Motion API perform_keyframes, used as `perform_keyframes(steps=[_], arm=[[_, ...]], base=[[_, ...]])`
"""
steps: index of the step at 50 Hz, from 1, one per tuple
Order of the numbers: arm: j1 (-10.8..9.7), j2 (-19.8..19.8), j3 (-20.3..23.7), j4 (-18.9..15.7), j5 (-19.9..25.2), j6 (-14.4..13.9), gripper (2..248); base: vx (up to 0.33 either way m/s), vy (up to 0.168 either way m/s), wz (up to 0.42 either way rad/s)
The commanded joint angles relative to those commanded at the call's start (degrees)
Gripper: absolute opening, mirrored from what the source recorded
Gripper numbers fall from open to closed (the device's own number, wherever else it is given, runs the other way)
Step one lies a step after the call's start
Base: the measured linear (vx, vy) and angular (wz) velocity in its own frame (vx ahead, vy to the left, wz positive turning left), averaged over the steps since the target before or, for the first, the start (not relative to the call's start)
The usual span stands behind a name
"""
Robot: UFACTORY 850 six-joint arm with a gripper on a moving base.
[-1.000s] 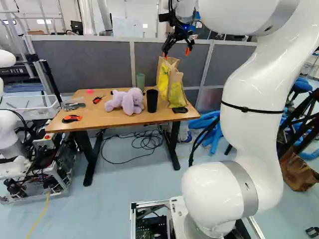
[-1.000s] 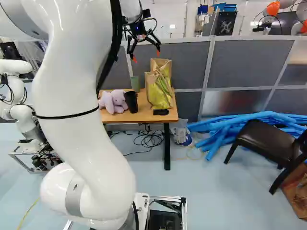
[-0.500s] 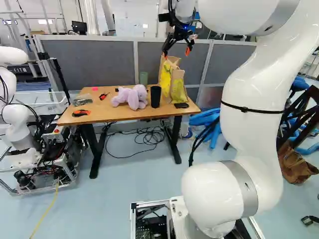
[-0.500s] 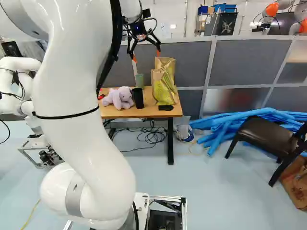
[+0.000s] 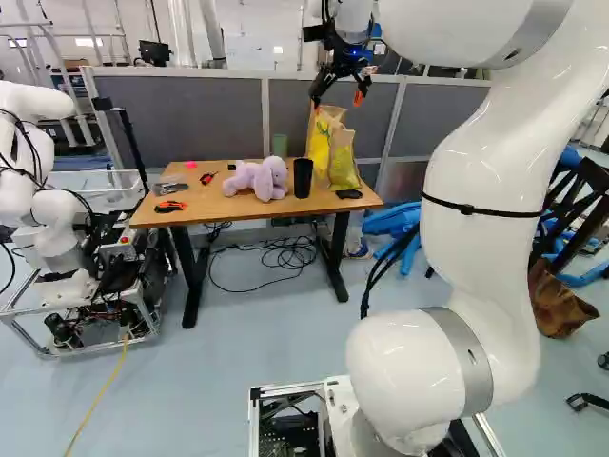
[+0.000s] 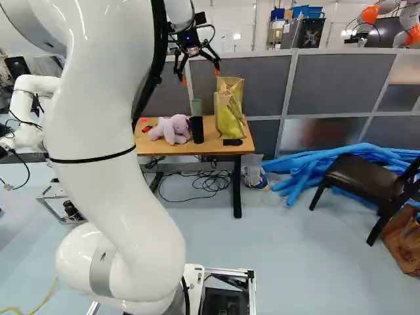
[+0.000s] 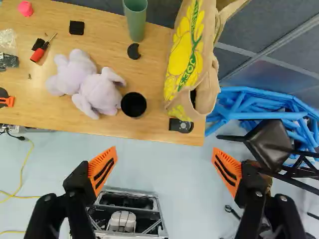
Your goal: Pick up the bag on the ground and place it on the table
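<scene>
My gripper hangs high in front of the table in the left base view. In the wrist view the gripper stands wide open, with nothing between its orange pads. A brown bag with yellow print stands on the wooden table, near its right end, ahead of the fingers and apart from them. Its top lies just below the gripper in the left base view. Another brown bag-like thing sits on the floor at the right of that view, partly behind dark chair legs.
On the table are a purple plush toy, a black cup, a green cup and small tools. Another robot stands left of the table. Blue tubes and a dark chair are at the right. Cables lie underneath the table.
The base has moved: the table has shifted right in both base views and looks a little farther off. The arm holds its pose against its lowest joint, and the gripper has stayed open.
</scene>
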Motion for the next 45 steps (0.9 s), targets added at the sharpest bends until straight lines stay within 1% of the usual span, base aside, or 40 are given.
perform_keyframes(steps=[15, 45], arm=[[0.0, 0.0, 0.0, 0.0, 0.0, 0.0, 247], [0.0, 0.0, 0.0, 0.0, 0.0, 0.0, 247]], base=[[-0.113, 0.062, -0.001], [-0.001, 0.001, 0.0]])
